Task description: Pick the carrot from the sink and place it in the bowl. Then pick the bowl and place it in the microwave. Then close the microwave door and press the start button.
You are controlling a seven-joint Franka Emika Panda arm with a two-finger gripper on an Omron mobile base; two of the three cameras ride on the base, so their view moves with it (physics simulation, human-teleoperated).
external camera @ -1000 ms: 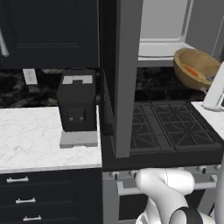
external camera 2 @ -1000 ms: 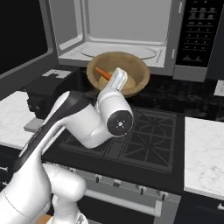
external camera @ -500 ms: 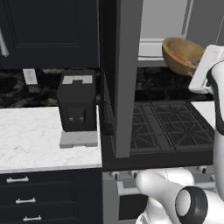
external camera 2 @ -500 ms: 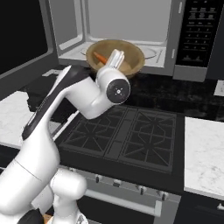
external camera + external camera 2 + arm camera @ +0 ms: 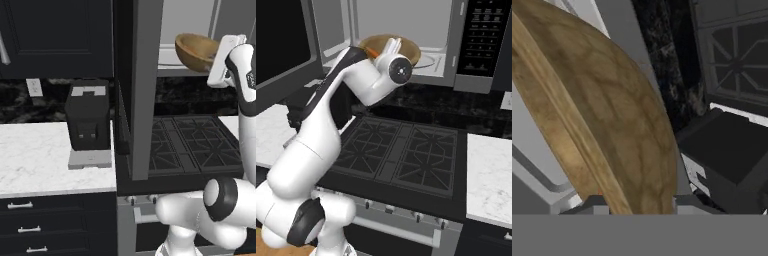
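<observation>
A white robot arm is carrying the bowl (image 5: 390, 48) at the mouth of the microwave (image 5: 406, 30), its jaws gripping the bowl's rim, the carrot (image 5: 372, 51) riding inside. The bowl is hanging tilted over the stove (image 5: 401, 155); any further tip is likely to spill the carrot or slip the grip. The microwave door (image 5: 137, 85) is standing open on the left, leaving the cavity clear ahead, with tight margins at its lower lip.
</observation>
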